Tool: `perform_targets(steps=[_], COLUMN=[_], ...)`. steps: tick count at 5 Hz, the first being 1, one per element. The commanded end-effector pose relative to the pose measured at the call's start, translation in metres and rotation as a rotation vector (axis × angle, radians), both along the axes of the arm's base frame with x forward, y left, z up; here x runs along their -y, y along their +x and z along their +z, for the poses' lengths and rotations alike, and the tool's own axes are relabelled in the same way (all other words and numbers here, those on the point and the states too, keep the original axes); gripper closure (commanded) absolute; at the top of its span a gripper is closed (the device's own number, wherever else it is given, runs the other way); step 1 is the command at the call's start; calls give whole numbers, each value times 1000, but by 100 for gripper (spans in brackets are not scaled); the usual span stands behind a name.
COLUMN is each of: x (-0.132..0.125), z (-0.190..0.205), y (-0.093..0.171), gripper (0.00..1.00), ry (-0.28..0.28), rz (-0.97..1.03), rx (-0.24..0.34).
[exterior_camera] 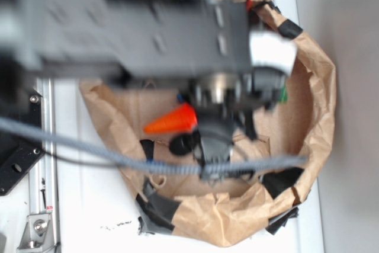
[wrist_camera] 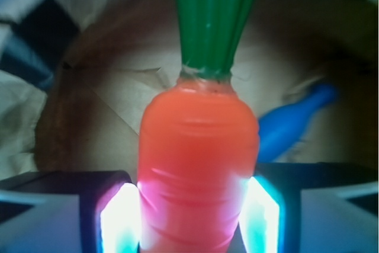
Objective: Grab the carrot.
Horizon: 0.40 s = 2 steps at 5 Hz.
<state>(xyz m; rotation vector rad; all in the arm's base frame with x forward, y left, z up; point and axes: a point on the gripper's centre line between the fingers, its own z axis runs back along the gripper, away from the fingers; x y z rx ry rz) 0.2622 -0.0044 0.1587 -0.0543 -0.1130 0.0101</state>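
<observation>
Between the fingers [wrist_camera: 121, 217], the carrot [wrist_camera: 198, 170], bag wall [exterior_camera: 323, 105] near.

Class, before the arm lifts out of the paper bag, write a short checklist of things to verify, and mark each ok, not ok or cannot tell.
1. Carrot sits between the claw fingers: ok.
2. Both fingers press the carrot's sides: ok, wrist view shows contact.
3. Grip is centred along the carrot's length: cannot tell.
4. Blue bottle lies apart from the claw: ok.
5. Grey cable clear of the paper bag rim: cannot tell, exterior view is blurred.
</observation>
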Motion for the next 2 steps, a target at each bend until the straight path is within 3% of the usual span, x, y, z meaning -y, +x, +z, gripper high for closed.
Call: perform_targets(steps=[1,2], x=[-7,-5], z=[61,51], y=[-5,-1], gripper=[100,100], ry=[30,78], rz=[-10,0], rx=[74,47])
